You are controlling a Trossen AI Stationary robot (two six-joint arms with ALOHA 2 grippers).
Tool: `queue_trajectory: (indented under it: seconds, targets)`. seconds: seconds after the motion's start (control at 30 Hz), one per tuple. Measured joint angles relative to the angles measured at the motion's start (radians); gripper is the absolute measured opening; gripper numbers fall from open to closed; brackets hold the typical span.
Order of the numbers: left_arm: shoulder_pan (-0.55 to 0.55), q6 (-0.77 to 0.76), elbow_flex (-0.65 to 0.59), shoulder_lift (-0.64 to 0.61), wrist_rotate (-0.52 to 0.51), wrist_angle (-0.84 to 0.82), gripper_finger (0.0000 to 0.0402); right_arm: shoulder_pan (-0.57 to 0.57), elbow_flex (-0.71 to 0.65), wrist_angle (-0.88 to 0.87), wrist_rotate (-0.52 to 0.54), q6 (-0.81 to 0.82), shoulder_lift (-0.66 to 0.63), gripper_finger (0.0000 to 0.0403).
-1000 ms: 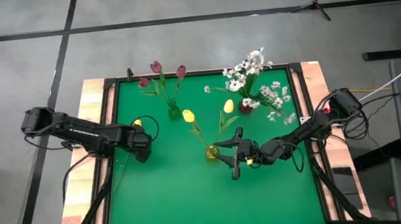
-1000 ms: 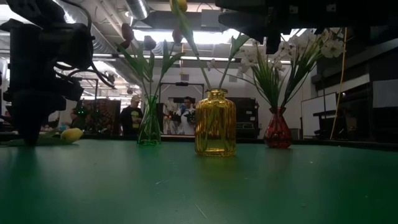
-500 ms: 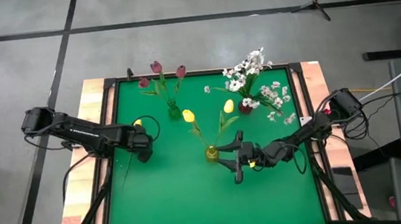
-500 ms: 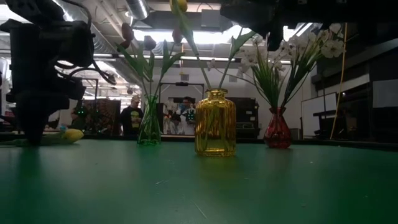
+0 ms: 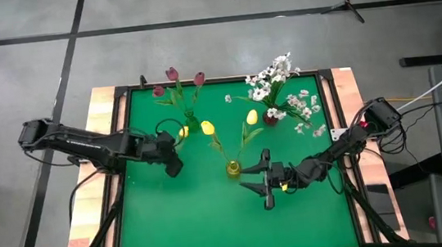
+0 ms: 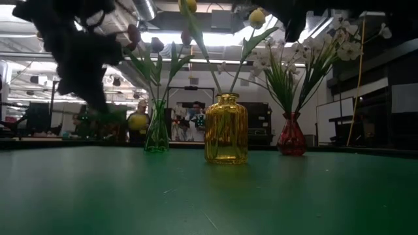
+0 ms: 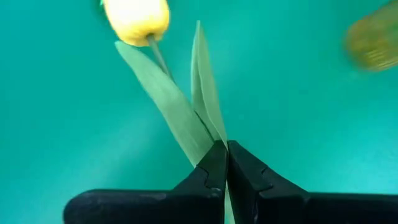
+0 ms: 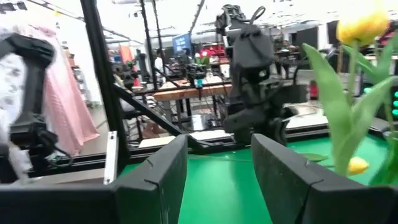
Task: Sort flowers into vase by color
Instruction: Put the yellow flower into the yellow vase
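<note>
Left of the amber glass bottle vase (image 5: 233, 168), the left gripper (image 7: 226, 163), clamped on a yellow tulip's (image 7: 138, 18) stem, should lift upright; right gripper (image 5: 265, 186) waits, jaws apart.

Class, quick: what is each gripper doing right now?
Left gripper: closed on the yellow tulip by its stem.
Right gripper: open, holding nothing.

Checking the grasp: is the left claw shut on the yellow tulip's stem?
Yes, in the left wrist view the left claw is pinched shut on the green stem and leaves of the yellow tulip.
</note>
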Motion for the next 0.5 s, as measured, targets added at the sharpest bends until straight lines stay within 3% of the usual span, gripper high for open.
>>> queue_trajectory:
  seconds: [0.3,0.5]
  targets:
    - [-0.06,0.12,0.012,-0.172,-0.019,0.215,0.0001,0.005,0.0,0.04,-0.039,0.024,-0.001,0.0179]
    - [-0.124,0.292,0.012,-0.257,-0.079,0.415,0.0001,0.004,0.012,0.036,-0.068,0.056,-0.001,0.0179]
